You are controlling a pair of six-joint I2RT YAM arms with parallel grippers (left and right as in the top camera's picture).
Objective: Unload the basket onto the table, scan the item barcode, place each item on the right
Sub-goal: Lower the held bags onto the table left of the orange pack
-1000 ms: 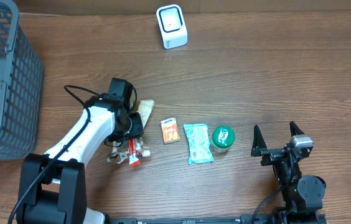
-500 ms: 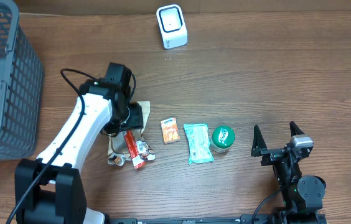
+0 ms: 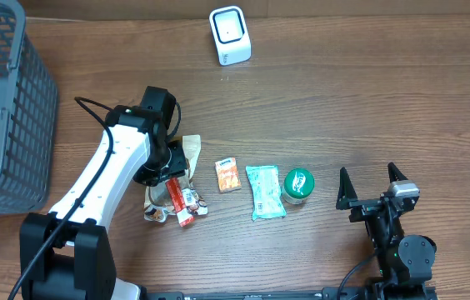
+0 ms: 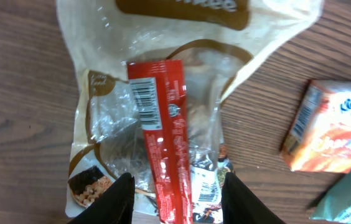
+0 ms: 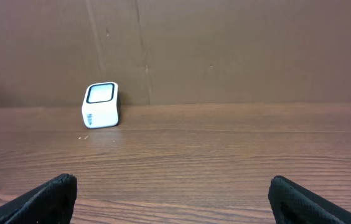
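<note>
So the left gripper [image 4: 177,180] hangs right over the red snack packet [image 4: 163,149], jaws partly apart on either side and not pinching it, packet lying barcode-up on a crinkly clear bag [image 4: 101,112], well away from the white scanner [image 3: 230,35], while the right gripper [image 3: 370,183] sits spread wide.

The red packet [image 4: 163,155] carries a white label with a black barcode [image 4: 145,102] and small digits too fine to read; a second barcode [image 4: 203,183] shows near its lower end. The tan bag [image 4: 101,37] has cream lettering on a brown band, cut off by the frame edge. The orange packet [image 4: 337,134] bears blue lettering on a white band, the rest unclear. White lettering on the green lid [image 3: 298,182] is illegible
</note>
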